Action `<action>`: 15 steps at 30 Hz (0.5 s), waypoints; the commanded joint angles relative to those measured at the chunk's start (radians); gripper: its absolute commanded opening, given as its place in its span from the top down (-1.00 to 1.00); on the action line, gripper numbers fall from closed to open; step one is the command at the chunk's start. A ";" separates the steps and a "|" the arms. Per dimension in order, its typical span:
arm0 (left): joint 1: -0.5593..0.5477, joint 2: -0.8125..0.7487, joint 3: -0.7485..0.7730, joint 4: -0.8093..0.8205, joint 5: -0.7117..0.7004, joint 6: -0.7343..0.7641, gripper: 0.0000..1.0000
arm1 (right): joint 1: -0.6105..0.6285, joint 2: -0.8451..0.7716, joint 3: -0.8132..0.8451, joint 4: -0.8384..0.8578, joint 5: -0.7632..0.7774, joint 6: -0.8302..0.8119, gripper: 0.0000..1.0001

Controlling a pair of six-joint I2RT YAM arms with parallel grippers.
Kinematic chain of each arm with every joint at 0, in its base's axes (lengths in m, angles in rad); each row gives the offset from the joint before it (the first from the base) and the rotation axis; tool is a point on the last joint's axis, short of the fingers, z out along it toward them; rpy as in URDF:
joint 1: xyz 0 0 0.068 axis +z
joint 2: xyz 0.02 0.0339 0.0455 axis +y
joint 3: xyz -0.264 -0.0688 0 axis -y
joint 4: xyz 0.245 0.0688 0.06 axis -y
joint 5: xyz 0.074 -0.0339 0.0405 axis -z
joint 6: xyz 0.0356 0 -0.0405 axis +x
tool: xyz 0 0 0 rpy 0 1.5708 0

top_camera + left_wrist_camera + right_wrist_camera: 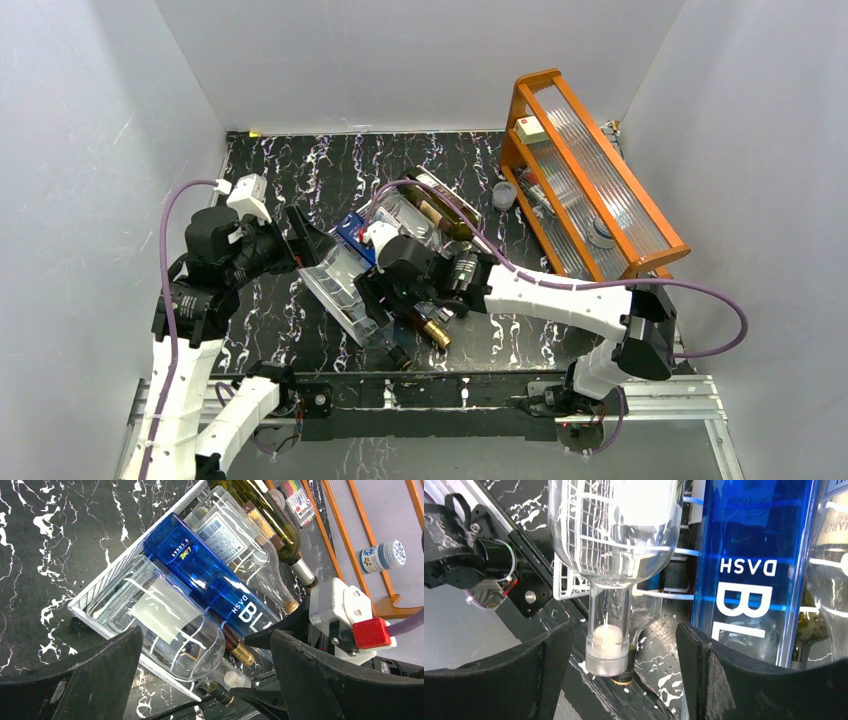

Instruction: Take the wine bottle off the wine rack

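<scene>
The white wire wine rack (352, 315) lies on the black marble table and holds several bottles. A clear wine bottle (165, 620) lies in the near cradle, its corked neck (608, 625) sticking out past the rack's (569, 585) edge. Beside it rest a blue bottle (749, 555), another clear one and a green one (270, 510). My right gripper (624, 630) is open and straddles the clear bottle's neck, with a gap on both sides. My left gripper (205, 635) is open above the rack's (95, 592) left part, holding nothing.
An orange wooden frame (590, 180) with ribbed clear panels stands at the back right, a small jar (505, 195) beside it. A dark bottle mouth with a gold rim (624, 677) lies under the clear neck. The left arm's base (469, 565) is close by.
</scene>
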 commanded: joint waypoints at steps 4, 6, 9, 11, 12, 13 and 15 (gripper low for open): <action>-0.005 0.003 0.045 -0.046 -0.004 0.015 -0.97 | 0.028 0.047 0.020 0.148 0.072 0.067 -0.62; -0.005 0.011 0.056 -0.048 0.004 0.021 -0.97 | 0.049 0.063 0.007 0.161 0.108 0.066 -0.60; -0.003 0.006 0.035 -0.050 0.003 0.019 -0.97 | 0.053 0.056 -0.050 0.179 0.127 0.069 -0.51; -0.004 0.006 0.032 -0.051 0.006 0.017 -0.96 | 0.055 0.064 -0.066 0.190 0.121 0.077 -0.46; -0.004 0.006 0.035 -0.049 0.008 0.017 -0.96 | 0.056 0.069 -0.067 0.195 0.120 0.079 -0.45; -0.005 0.006 0.039 -0.050 0.007 0.017 -0.96 | 0.056 0.071 -0.070 0.200 0.121 0.079 -0.44; -0.005 0.009 0.045 -0.051 0.009 0.017 -0.97 | 0.058 0.077 -0.071 0.206 0.129 0.079 -0.40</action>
